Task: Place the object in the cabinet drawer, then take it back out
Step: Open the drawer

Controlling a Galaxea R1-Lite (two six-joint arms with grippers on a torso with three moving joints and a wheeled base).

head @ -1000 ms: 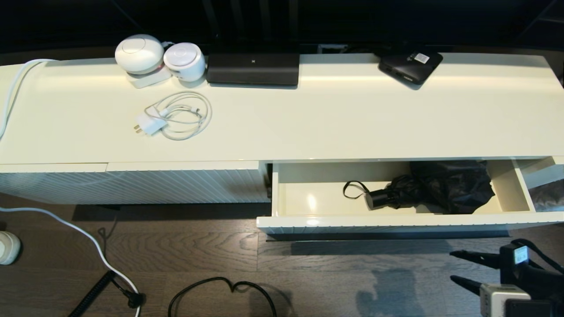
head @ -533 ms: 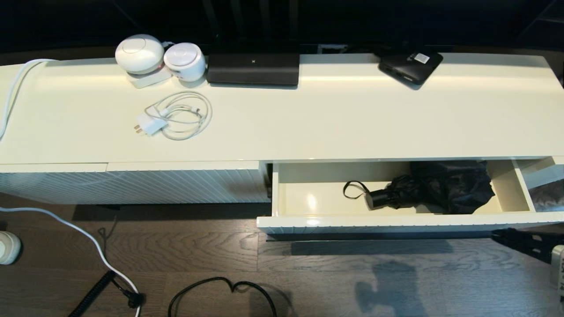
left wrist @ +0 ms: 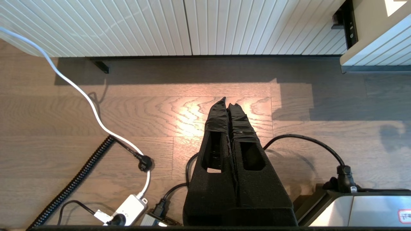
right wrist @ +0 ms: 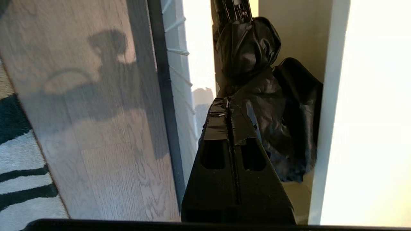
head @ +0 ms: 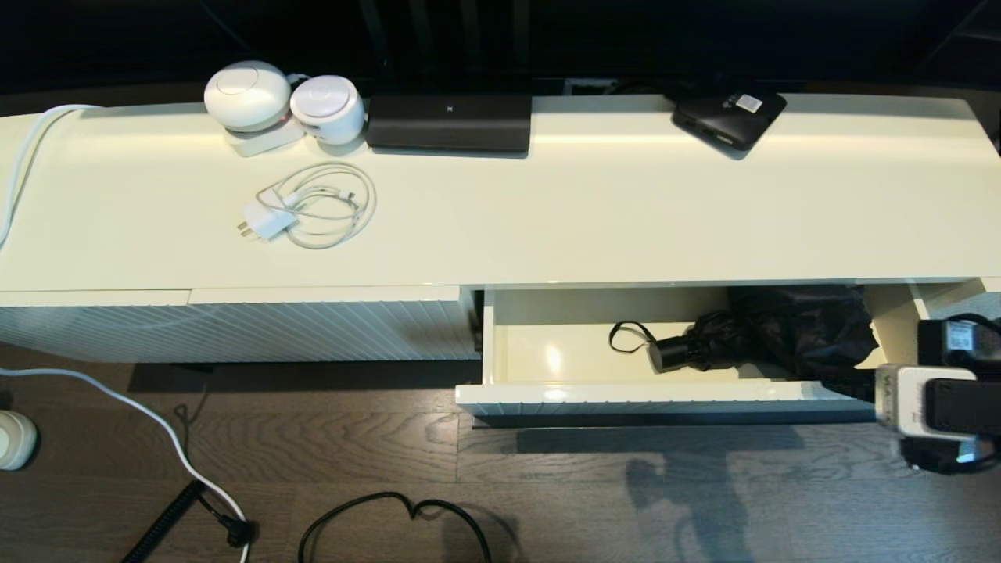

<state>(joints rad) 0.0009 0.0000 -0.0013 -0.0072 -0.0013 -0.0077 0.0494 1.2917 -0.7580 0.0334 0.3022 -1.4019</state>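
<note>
Biggest thing out there is the long, glossy cream-white cabinet (head: 594, 219), its flat top running across the whole head view. Below its right half the wide, shallow cream-white drawer (head: 547, 356) with the vertically ribbed front stands pulled open over the dark wood-plank floor (head: 352, 469).

And there it is, lying inside the drawer: the black compact folding umbrella (head: 774, 332), baggy fabric bunched toward the drawer's right end, short black cylindrical handle pointing left, thin wrist loop resting on the glossy drawer floor. The right wrist view shows the same crumpled black fabric (right wrist: 276, 106) between the drawer's front and back walls.

In comes the right gripper (right wrist: 228, 103), at the drawer's right end, just above the front edge. Its two black fingers are pressed together, tips right at the fabric's edge, and nothing is clamped between them as far as that view shows. Whether the tips touch the cloth, hard to call.

The left gripper (left wrist: 229, 104) hangs low over the floor in front of the ribbed cream panel (left wrist: 179, 25), fingers closed tight, empty.

Up on the cabinet top: a black rectangular device (head: 450, 123) at the back, a flat black box with a white sticker (head: 729, 117) to its right, two rounded white gadgets (head: 281, 98) to its left, and a coiled white charger cable (head: 313, 205) in front of those.
</note>
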